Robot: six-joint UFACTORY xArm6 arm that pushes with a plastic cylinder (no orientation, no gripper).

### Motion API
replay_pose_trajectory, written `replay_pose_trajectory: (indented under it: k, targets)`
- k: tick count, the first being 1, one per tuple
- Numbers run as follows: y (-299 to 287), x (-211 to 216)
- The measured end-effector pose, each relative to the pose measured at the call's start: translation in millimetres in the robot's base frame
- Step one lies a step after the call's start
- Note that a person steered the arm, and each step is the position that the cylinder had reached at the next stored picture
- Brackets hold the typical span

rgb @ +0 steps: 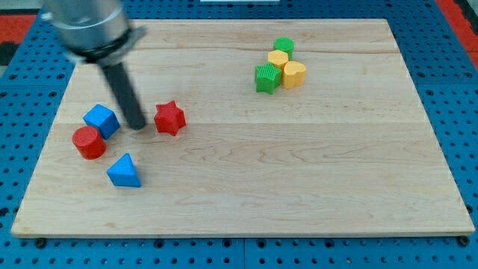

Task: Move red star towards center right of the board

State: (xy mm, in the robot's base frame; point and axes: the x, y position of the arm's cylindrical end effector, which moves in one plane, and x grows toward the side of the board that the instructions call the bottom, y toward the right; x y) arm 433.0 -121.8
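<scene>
Arm housing [86, 26] blurred, cut off at view's top.

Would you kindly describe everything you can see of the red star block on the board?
The red star is a small, chunky star-shaped block with blunt points, uniformly red and matte, plastic-looking. It lies flat on the wooden board, in the view's left half, slightly above mid-height. My tip sits just to its left, close by with a narrow gap visible, so nothing appears to touch the star apart from the board. The blue cube lies further left, beyond the tip, and the blue triangle below-left.
</scene>
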Motion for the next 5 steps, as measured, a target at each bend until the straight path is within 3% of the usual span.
replay_pose_trajectory:
  k: [2, 4, 5]
  targets:
    - [171.3, -17.0]
    - [225.2, 18.1]
    - [290.2, -19.6]
